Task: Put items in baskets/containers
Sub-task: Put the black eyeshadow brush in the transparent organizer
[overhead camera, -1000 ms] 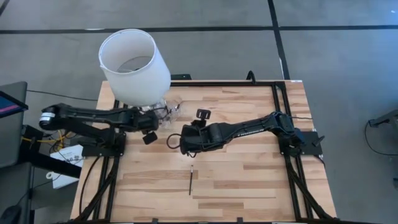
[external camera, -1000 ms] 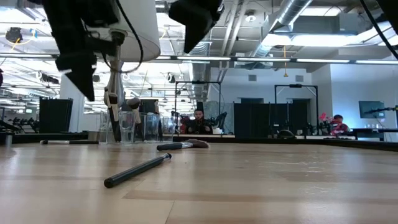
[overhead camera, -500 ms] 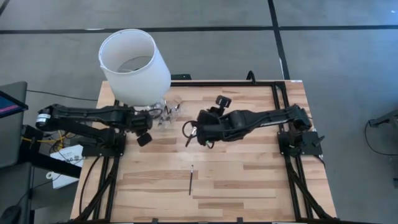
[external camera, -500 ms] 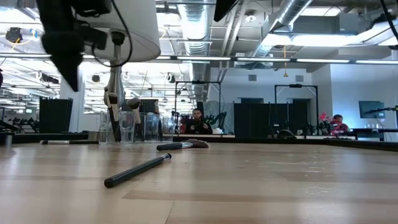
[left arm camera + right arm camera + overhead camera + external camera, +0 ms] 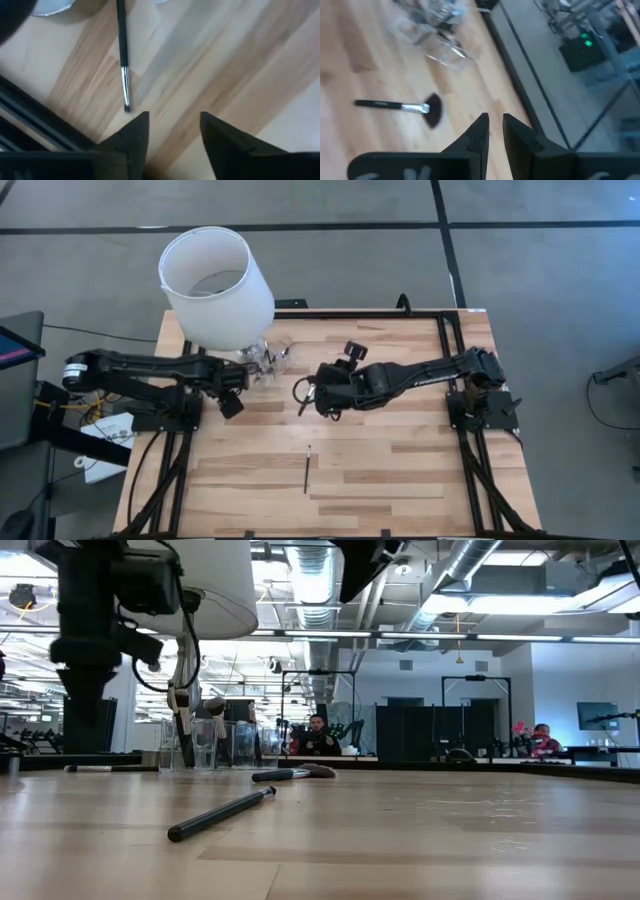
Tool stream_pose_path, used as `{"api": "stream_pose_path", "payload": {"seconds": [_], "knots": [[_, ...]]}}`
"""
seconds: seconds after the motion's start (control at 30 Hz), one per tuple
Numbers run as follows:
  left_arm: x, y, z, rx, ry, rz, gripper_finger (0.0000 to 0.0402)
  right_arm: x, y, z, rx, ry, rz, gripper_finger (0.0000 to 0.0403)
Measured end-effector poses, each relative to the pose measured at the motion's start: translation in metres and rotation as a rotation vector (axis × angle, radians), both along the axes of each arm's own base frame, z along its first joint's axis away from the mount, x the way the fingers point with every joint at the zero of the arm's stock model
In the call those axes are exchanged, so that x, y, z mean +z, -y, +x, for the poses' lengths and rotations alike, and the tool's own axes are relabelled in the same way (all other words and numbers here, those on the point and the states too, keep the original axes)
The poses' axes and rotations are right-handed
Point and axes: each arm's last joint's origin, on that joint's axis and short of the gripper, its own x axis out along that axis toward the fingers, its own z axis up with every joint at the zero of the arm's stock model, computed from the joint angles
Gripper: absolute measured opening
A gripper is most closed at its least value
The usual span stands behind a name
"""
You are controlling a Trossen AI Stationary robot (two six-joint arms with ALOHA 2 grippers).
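Presently, item one: the left gripper (image 5: pixel 172 131) hung over the wooden table (image 5: pixel 400 470) near the lamp, its two dark fingers (image 5: pixel 134 135) set apart with bare wood showing between them, holding nothing. A thin brush with a black handle and silver ferrule (image 5: pixel 123 55) lay on the boards just beyond the fingertips, apart from them.

Item two: the right gripper (image 5: pixel 492 131) hovered near the table's middle, its fingers (image 5: pixel 476 135) standing close with only a narrow slit between, nothing gripped in it. A fan-headed brush (image 5: pixel 402 106) lay flat on the wood ahead of it, untouched.

Item three: one further black brush (image 5: pixel 306 471) lay alone toward the near side of the table, well apart from both arms; the low view showed it (image 5: pixel 222 814) lying at an angle on the boards.

Item four: the clear cup (image 5: pixel 268 362) sat just beside the large white lampshade (image 5: pixel 216 285), at the table's far left part. In the low view dark brush handles stood inside clear glassware (image 5: pixel 203 745).

Hard to make out: the cup's outline in the right wrist view was a smear of glass (image 5: pixel 437 30); how many brushes it held could not be counted. Both arms were cut off at the top in the low view.
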Motion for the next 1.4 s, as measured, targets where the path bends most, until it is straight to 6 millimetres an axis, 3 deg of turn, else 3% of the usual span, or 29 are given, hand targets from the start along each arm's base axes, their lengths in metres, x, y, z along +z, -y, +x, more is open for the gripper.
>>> {"api": "stream_pose_path", "payload": {"seconds": [0.13, 0.27, 0.53, 0.9, 1.1, 1.4], "knots": [[-0.012, -0.013, 0.001, 0.096, -0.028, -0.006, 0.0205, -0.004, -0.005, 0.003, 0.048, -0.002, 0.004, 0.0047], [-0.026, -0.031, 0.000, 0.206, -0.063, -0.037, 0.0210, -0.004, -0.006, 0.003, 0.063, -0.007, 0.022, 0.0047], [-0.041, -0.052, 0.002, 0.283, -0.109, -0.043, 0.0176, -0.004, -0.006, 0.003, 0.065, -0.012, 0.021, 0.0047], [-0.066, -0.054, 0.005, 0.294, -0.093, -0.059, 0.0130, -0.004, -0.007, 0.004, 0.065, 0.004, 0.023, 0.0047], [-0.061, -0.051, 0.003, 0.315, -0.054, -0.031, 0.0111, -0.004, -0.007, 0.004, 0.065, 0.003, 0.023, 0.0047], [-0.037, -0.040, -0.002, 0.290, 0.121, -0.002, 0.0103, -0.003, -0.005, 0.005, 0.061, 0.012, 0.025, 0.0047]]}}
